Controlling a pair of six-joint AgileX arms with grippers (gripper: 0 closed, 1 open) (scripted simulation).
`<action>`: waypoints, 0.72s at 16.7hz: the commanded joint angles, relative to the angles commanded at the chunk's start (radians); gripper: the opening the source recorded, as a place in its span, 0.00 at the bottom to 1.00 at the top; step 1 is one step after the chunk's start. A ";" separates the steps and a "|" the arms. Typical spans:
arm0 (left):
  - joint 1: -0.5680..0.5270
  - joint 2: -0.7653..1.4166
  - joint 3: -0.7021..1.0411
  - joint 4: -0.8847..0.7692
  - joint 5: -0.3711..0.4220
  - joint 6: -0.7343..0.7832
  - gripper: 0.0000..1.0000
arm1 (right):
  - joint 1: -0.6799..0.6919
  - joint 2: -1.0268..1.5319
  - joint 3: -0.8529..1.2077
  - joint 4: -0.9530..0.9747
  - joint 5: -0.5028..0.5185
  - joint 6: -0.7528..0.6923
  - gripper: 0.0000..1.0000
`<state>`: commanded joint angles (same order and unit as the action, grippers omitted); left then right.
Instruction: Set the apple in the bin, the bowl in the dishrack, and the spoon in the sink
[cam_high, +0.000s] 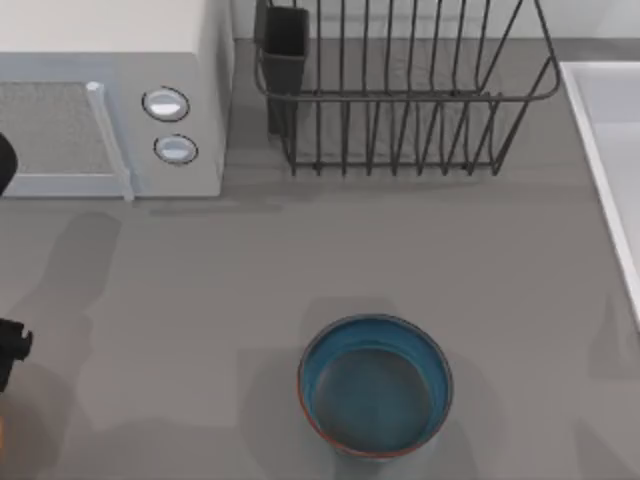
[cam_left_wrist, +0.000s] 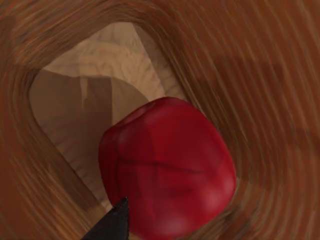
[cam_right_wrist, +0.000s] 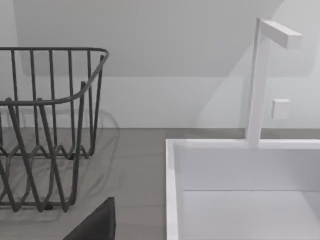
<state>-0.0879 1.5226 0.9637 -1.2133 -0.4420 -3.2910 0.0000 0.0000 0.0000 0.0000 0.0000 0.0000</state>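
Left wrist view looks down into a brown wooden bin with a pale inner floor, where the small glossy red apple sits beside one dark fingertip of the left pincer; whether that pincer is apart or together I cannot tell. From above, the wide blue bowl with a reddish-brown rim stands on the grey desk, well apart from the dark wire dishrack at the back. A white microwave with two round knobs stands left of the rack. The pale white sink, with its white faucet, lies at the right edge. The right pincer's state cannot be told.
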 joint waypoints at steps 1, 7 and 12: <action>-0.001 0.000 0.001 -0.001 -0.001 -0.001 1.00 | 0.000 0.000 0.000 0.000 0.000 0.000 1.00; -0.002 -0.130 -0.009 0.047 0.028 0.146 1.00 | 0.000 0.000 0.000 0.000 0.000 0.000 1.00; 0.002 -0.422 -0.063 0.183 0.100 0.551 1.00 | 0.000 0.000 0.000 0.000 0.000 0.000 1.00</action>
<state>-0.0855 1.1003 0.9006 -1.0305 -0.3421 -2.7405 0.0000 0.0000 0.0000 0.0000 0.0000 0.0000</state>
